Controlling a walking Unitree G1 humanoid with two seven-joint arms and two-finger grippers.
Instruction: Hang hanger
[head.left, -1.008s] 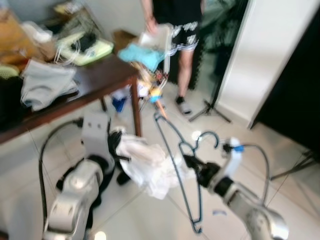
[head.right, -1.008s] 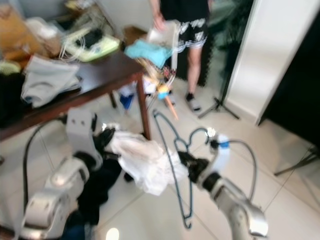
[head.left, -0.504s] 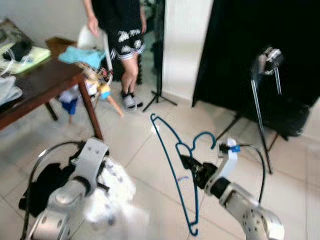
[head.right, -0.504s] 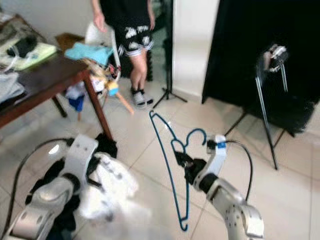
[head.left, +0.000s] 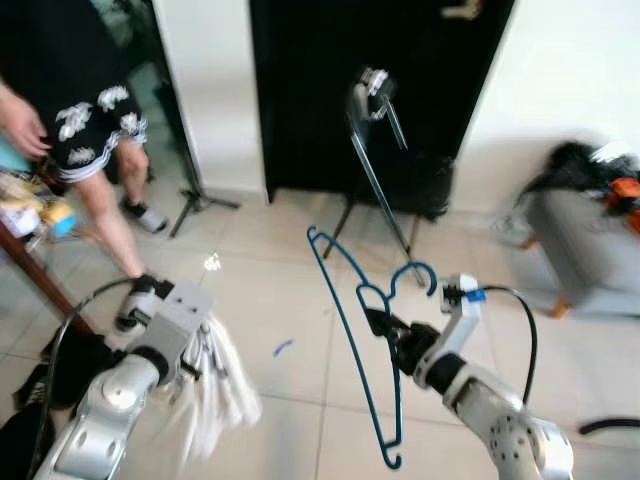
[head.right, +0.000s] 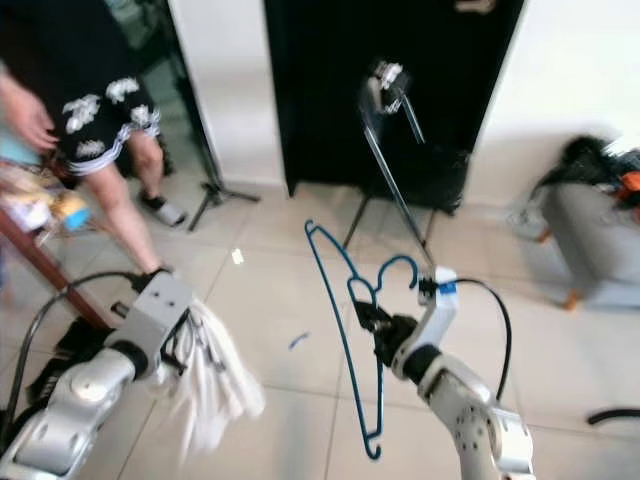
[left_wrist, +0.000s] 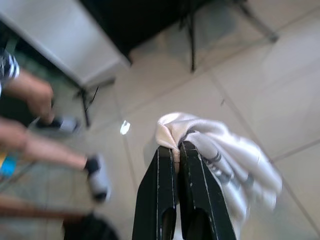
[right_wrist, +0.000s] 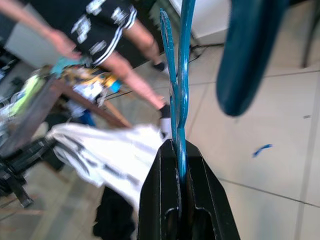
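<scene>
blue hanger (head.left: 352, 330) pinched in right tool (head.left: 383, 326), white cloth (head.right: 215, 375) in left tool (left_wrist: 175, 150)

The person (head.left: 70, 120) at the upper left of the head views is cut off by the top and left edges, so that the head is not seen. The white garment (head.left: 215, 385) at the lower left is smeared by motion, and its outline cannot be made out. The dark heap on the grey object (head.left: 585, 235) at the right edge is blurred and cannot be identified. In the right wrist view, the hanger (right_wrist: 179, 95) is cut off by the top edge.
</scene>
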